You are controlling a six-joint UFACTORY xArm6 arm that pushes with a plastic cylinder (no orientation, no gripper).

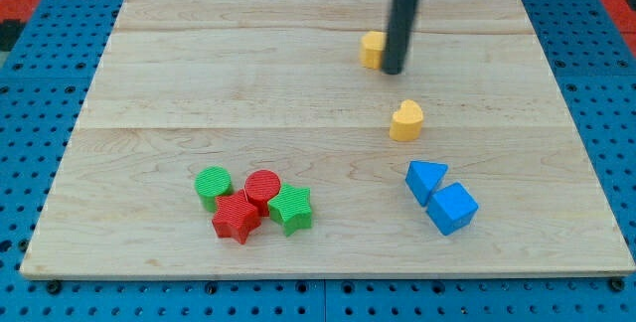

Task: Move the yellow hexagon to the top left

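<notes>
Your rod, with no fingers to open or hold: my tip (393, 71) touched the yellow hexagon's (372, 50) right side; yellow heart (405, 121) sat below.

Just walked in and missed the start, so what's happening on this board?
My tip sits against the right side of the yellow hexagon, near the view's top, right of centre. The hexagon is not yet at the top left. The yellow heart and the red, green and blue blocks lie lower down, apart from my tip.
</notes>
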